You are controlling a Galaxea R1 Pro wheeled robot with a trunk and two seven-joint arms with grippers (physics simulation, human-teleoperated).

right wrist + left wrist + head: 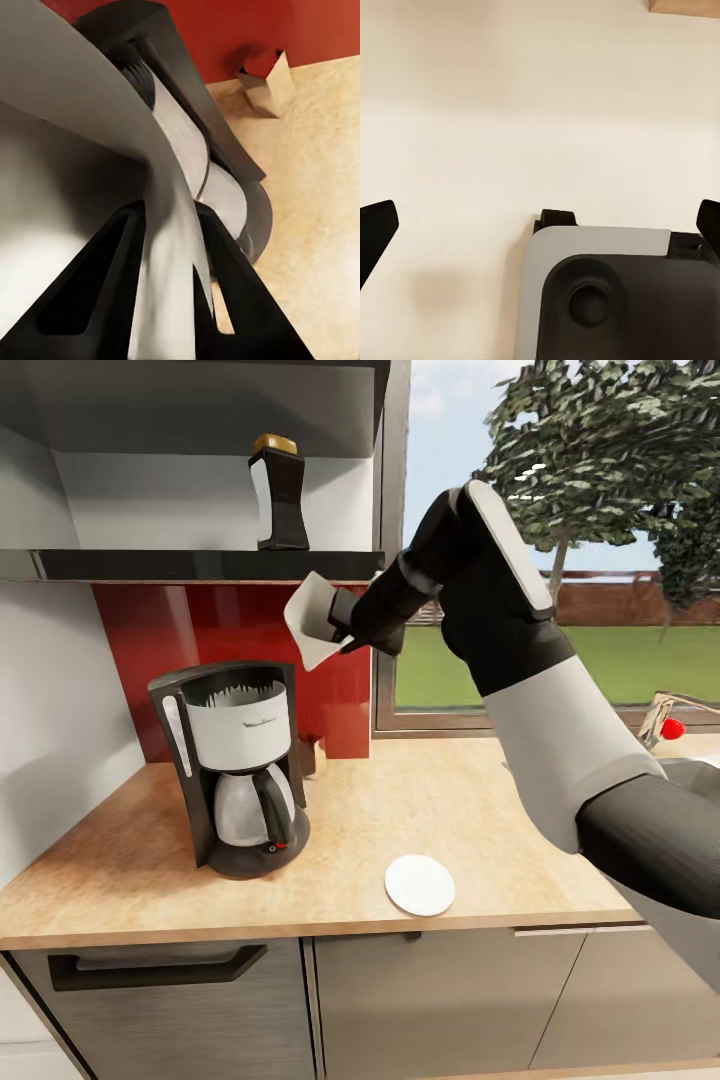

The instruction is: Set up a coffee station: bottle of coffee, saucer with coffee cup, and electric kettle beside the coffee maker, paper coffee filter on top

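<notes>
A glossy red backsplash [215,625] is set behind the worktop, bounded on the left by a plain pale wall [50,690]. To the right, a dark-framed window [395,540] is seen — through it a green lawn [620,660], a leafy tree [600,450], a low brick-coloured fence [620,600] and a pale blue sky. Daylight is cast evenly over the scene. At the far right edge a metal tap [668,712] with a red knob is partly shown. Below, grey-brown cabinet fronts [420,1000] are fitted — one with a black handle [155,965].

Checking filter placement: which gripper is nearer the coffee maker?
Right. The right gripper holds the filter just above the coffee maker; the left gripper faces the pale floor.
</notes>
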